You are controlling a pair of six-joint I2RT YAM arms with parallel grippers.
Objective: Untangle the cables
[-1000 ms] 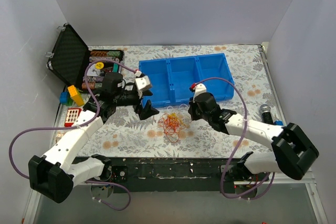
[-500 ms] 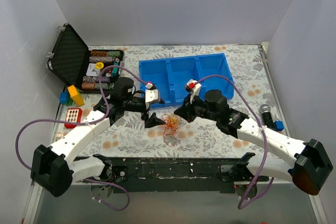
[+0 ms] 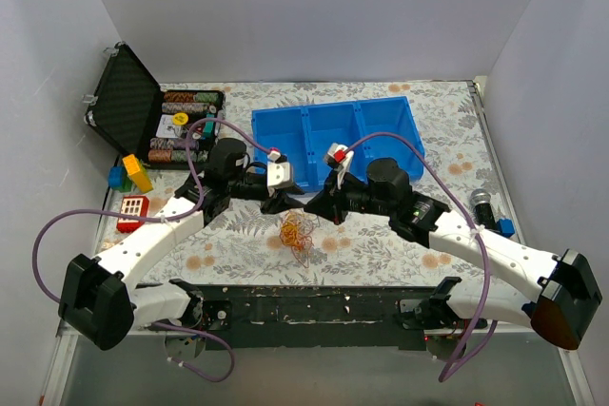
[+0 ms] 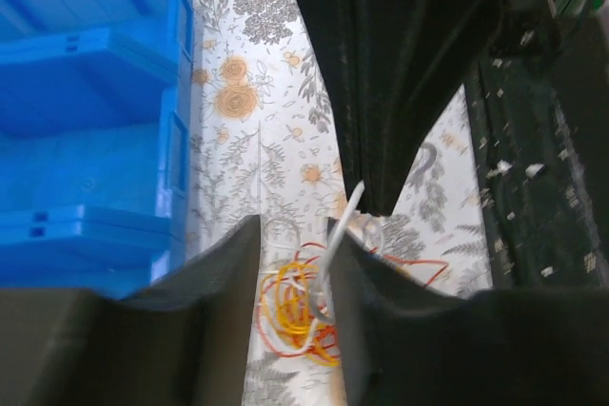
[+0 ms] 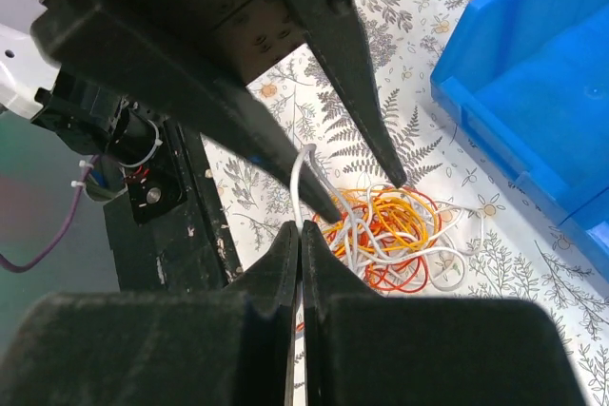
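The right hand [image 5: 301, 227], pressed together, pinches a thin white cable [image 5: 294, 183] above the orange-yellow and red tangle [image 5: 390, 225]. The left hand [image 4: 293, 225] is closing around it.

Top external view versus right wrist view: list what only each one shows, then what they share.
Only the top external view shows the open black case, the toy blocks and the microphone. Only the right wrist view shows the right gripper shut on a white cable that stands up from the pile. Both show the tangled cables, the blue bin and the left gripper, which the wrist view shows partly open around that strand.
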